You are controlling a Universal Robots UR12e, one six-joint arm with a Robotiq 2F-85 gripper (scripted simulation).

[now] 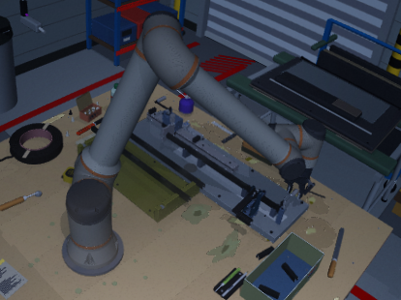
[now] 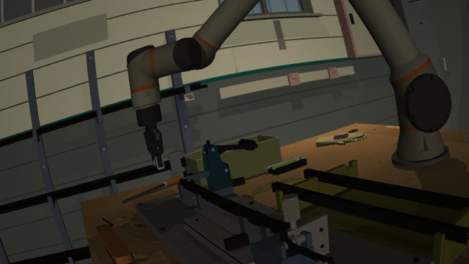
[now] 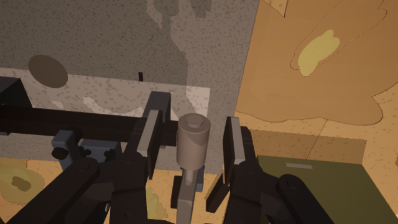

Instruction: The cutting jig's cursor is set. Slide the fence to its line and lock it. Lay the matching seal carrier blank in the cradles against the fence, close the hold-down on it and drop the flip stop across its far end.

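Observation:
A long black seal carrier blank (image 1: 218,162) lies along the grey cutting jig (image 1: 213,169), with the blue hold-down clamp (image 2: 216,168) and its black lever standing over it near the far end. My gripper (image 3: 191,146) is open at that far end, its two fingers on either side of the grey cylindrical knob of the flip stop (image 3: 192,140) without gripping it. The flip stop's arm (image 1: 290,198) stands up at the jig's corner. The fence with its lock knob (image 2: 291,209) sits at the jig's other end.
Behind the jig a green-edged table carries a black framed panel (image 1: 334,94). An olive rack with more black blanks (image 1: 155,179) lies beside the jig. An olive bin (image 1: 283,268) with small black parts, a file (image 1: 335,251) and a purple pot (image 1: 186,104) sit on the bench.

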